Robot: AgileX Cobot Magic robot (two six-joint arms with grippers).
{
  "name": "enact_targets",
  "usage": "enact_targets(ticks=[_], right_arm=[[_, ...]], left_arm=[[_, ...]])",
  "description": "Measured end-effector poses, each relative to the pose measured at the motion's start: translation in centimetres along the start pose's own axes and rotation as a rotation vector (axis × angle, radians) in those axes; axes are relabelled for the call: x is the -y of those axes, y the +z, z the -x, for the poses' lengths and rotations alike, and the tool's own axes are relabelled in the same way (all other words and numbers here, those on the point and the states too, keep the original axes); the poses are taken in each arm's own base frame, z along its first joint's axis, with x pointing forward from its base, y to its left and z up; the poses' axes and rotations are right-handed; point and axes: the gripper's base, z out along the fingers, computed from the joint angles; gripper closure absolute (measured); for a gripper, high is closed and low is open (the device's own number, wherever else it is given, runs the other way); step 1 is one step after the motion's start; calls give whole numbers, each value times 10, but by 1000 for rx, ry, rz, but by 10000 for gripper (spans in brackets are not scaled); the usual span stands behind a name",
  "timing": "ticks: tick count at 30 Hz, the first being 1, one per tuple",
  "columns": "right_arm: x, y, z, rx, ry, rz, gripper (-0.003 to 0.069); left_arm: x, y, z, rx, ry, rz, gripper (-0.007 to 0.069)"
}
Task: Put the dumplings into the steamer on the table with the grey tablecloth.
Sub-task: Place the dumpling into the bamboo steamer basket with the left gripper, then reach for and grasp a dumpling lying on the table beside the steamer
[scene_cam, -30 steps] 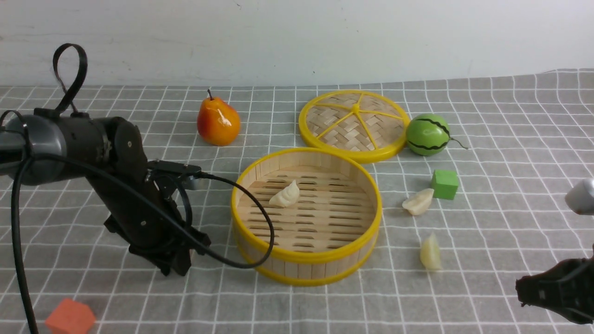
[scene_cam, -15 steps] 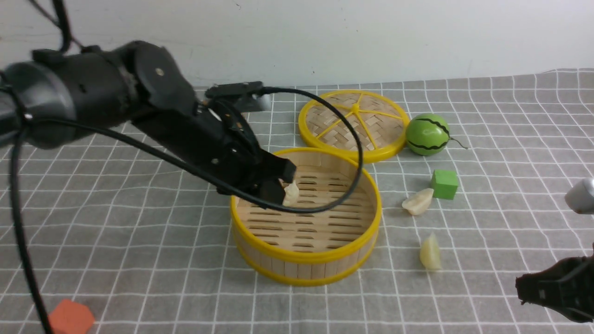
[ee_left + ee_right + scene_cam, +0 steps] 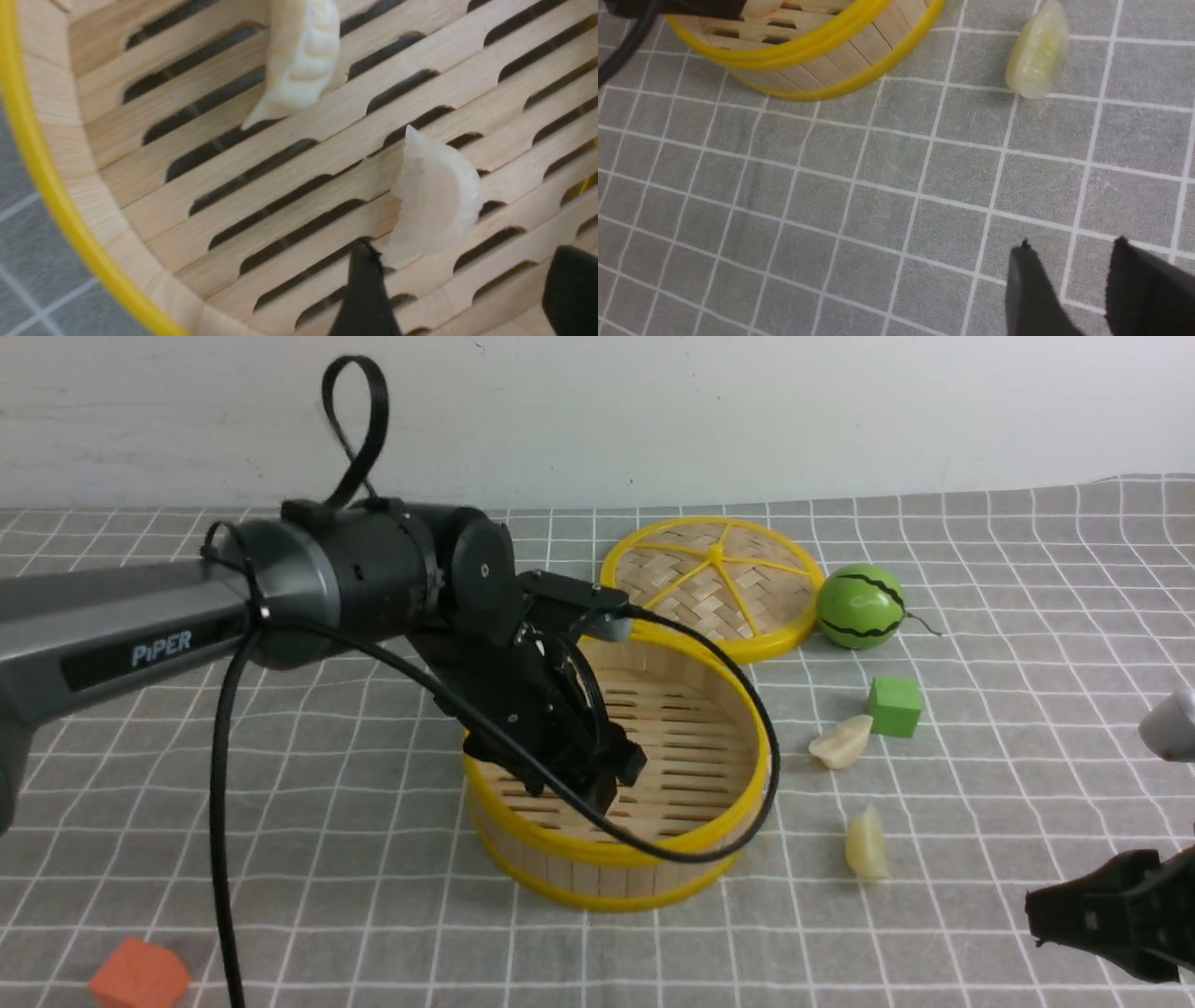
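- Two dumplings inside steamer (image 3: 616,877): pleated one (image 3: 303,60), translucent one (image 3: 437,196).
- Left gripper (image 3: 460,289) over the slats, jaws wide apart, nothing held.
- Two remain on grey tablecloth (image 3: 373,915): pale one (image 3: 842,742) beside green cube (image 3: 895,707), yellowish one (image 3: 866,845) nearer.
- Right gripper (image 3: 1069,275) parted, empty.
- Roughly half done.

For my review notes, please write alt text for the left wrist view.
Two dumplings, one creamy and one paler, lie apart on the slatted floor of a yellow-rimmed steamer. The open left gripper shows at the picture's edge, with gridded grey cloth outside the rim.
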Motion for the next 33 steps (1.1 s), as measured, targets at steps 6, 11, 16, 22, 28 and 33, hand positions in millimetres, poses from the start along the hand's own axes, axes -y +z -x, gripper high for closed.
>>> enact_targets(ticks=[6, 11, 16, 22, 28, 33], right_arm=[[-7, 10, 14, -33, -11, 41, 247], [-23, 67, 33, -96, -97, 28, 240], [-15, 124, 49, -119, -109, -65, 240], [6, 175, 55, -180, -146, -148, 278], [7, 186, 62, -241, -221, -152, 401], [-14, 166, 79, -290, -273, -93, 406]], left_arm=[[-1, -66, 12, 36, -29, 99, 183], [6, -162, -4, 157, -71, 148, 445], [13, -223, -42, 228, -72, 152, 639], [12, -249, -109, 293, -56, 197, 638], [8, -238, -198, 270, -96, 228, 638], [-1, -212, -261, 320, -158, 272, 638]])
